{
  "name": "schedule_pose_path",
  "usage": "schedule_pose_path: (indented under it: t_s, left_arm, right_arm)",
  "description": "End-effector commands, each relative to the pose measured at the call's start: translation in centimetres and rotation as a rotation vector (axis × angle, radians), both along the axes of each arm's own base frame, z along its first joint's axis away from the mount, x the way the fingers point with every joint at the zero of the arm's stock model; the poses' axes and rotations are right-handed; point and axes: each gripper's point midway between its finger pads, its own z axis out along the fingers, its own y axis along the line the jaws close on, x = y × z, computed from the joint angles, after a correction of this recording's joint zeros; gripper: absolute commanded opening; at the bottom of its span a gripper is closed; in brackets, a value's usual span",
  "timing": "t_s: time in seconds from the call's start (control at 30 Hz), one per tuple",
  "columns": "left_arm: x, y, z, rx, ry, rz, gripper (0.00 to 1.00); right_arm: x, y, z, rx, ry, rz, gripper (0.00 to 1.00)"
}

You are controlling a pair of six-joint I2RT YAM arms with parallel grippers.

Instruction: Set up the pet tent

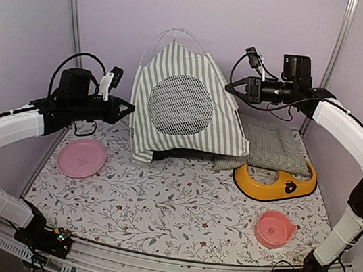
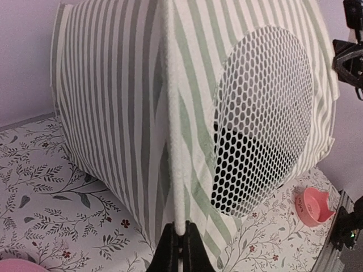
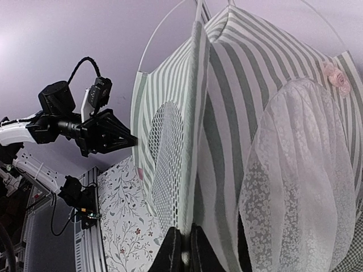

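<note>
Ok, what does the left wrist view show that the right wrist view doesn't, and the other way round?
Only the left wrist view: the pink bowl and the rim of a pink plate.
Only the right wrist view: the lace door curtain, the pink rosettes and the thin white poles arching above the top.
Both: the striped pet tent, its mesh window, the floral table cover, and the view's own gripper shut on a white corner seam, left gripper and right gripper.
</note>
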Motion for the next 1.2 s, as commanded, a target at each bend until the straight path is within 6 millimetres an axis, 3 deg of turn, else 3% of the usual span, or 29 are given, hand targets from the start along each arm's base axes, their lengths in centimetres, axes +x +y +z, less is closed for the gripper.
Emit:
schedule_pose_path:
  t_s: [0.0,0.07,0.2,0.33,0.47,0.57,0.63,0.77,0.9,1.0,1.17]
  left_arm:
    - [-0.9,0.1,1.9,-0.031,-0.035,-0.012,0.0]
    - [-1.4,0.3,2.9,-0.052,-0.056,-0.004,0.0]
    - [-2.3,1.0,4.8,-0.096,-0.083,0.037,0.0]
    - [-3.6,1.6,7.4,-0.169,-0.12,0.1,0.0]
    - [-4.6,1.1,9.6,-0.218,-0.147,0.16,0.0]
    - [-4.5,0.5,10.2,-0.247,-0.13,0.203,0.0]
    - [-4.3,-0.2,10.3,-0.26,-0.112,0.214,0.0]
    - [-3.6,-2.6,9.8,-0.251,-0.072,0.196,0.0]
    - [-3.2,-4.5,8.9,-0.239,-0.043,0.172,0.0]
    - [-3.1,-5.4,8.3,-0.233,-0.026,0.163,0.0]
    - [-3.0,-6.1,7.9,-0.233,-0.015,0.152,0.0]
  right_arm:
    - [0.6,0.4,1.3,-0.006,-0.063,-0.034,0.12]
    - [0.7,0.4,1.6,-0.012,-0.073,-0.055,0.17]
    - [1.1,-0.2,2.6,-0.035,-0.108,-0.15,0.43]
    - [0.7,-1.3,5.2,-0.046,-0.18,-0.277,0.65]
    - [-1.5,-1.2,8.3,0.001,-0.246,-0.318,0.74]
    - [-3.6,0.3,8.8,0.031,-0.251,-0.288,0.75]
    - [-5.3,2.0,8.3,0.063,-0.225,-0.232,0.75]
    - [-9.2,6.6,5.2,0.133,-0.139,-0.07,0.72]
    - [-11.9,10.6,1.4,0.194,-0.005,0.076,0.65]
    - [-13.2,13.4,-0.5,0.203,0.059,0.144,0.61]
    - [-14.0,16.3,-3.2,0.223,0.178,0.221,0.49]
